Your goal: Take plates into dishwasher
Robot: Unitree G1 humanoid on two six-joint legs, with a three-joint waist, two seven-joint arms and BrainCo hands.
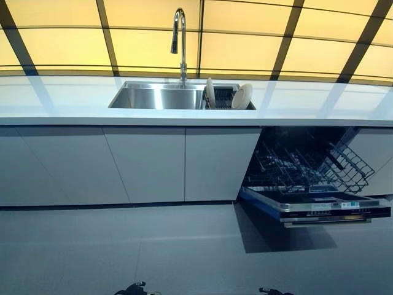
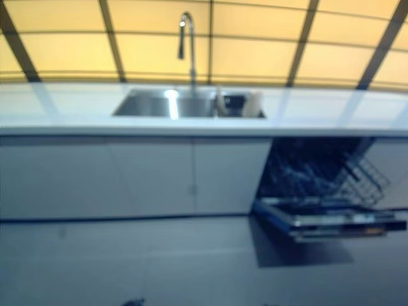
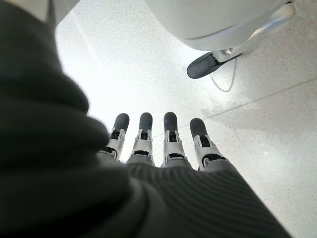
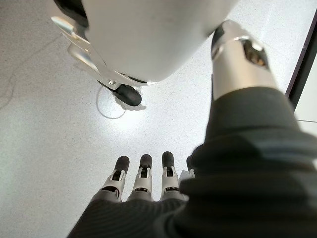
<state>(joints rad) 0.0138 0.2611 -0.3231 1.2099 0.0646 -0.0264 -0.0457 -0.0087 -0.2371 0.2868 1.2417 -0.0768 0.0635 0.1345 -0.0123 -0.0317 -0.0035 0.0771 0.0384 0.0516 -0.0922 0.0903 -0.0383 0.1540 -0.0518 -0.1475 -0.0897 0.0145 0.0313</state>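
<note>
I've got two plates [image 1: 242,96] standing on edge in a dark rack [image 1: 225,98] at the right end of the sink [image 1: 156,97], one pale disc facing me, a thinner one [image 1: 210,93] edge-on just beside it. How many more sit behind them, I can't tell. Below and to the right, the dishwasher [image 1: 307,166] gapes, its door [image 1: 316,206] dropped flat, and a wire basket [image 1: 344,166] is pulled out and tilted; what's in it is hard to make out. My left hand [image 3: 148,144] hangs over the floor [image 3: 124,64], fingers straight and slightly apart, holding nothing. Right hand [image 4: 143,181], same story: fingers straight, side by side, empty, thumb tip in view. A tall curved faucet [image 1: 179,43] rises at the worktop's [image 1: 61,98] back edge. White cabinet fronts [image 1: 144,163] run beneath, with yellow panels [image 1: 239,37] behind.
</note>
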